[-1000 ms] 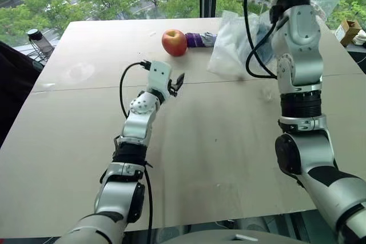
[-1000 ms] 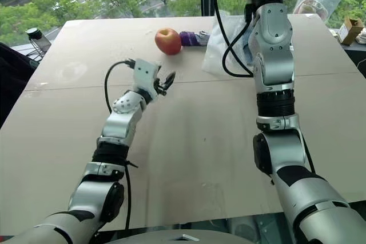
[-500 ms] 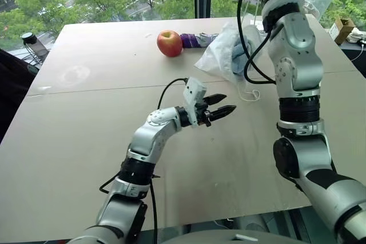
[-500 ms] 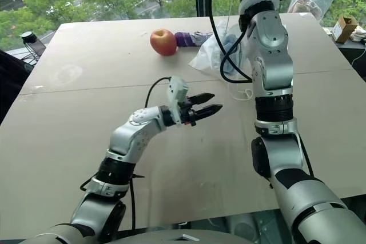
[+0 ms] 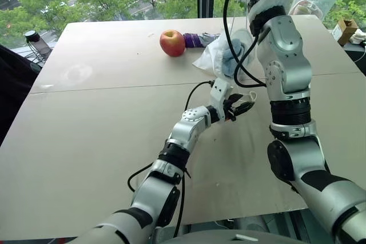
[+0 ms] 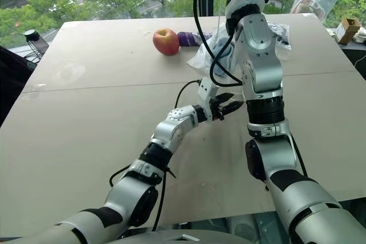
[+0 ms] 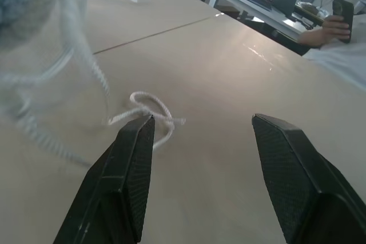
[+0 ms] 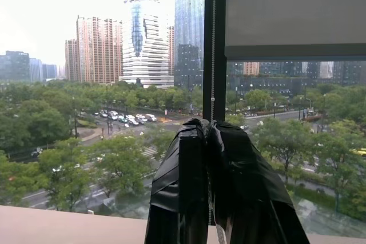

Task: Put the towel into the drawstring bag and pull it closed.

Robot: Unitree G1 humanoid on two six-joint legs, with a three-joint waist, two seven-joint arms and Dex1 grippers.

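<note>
Blue towel (image 5: 232, 60) blurred inside drawstring bag (image 5: 213, 58)

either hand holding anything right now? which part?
Right hand: shut on the bag's cord, lifting the bag by it. Left hand: open, empty, beside the other cord end on the table.

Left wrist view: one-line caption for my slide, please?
Open left gripper low over the table, closing in on the bag's knotted cord.
</note>
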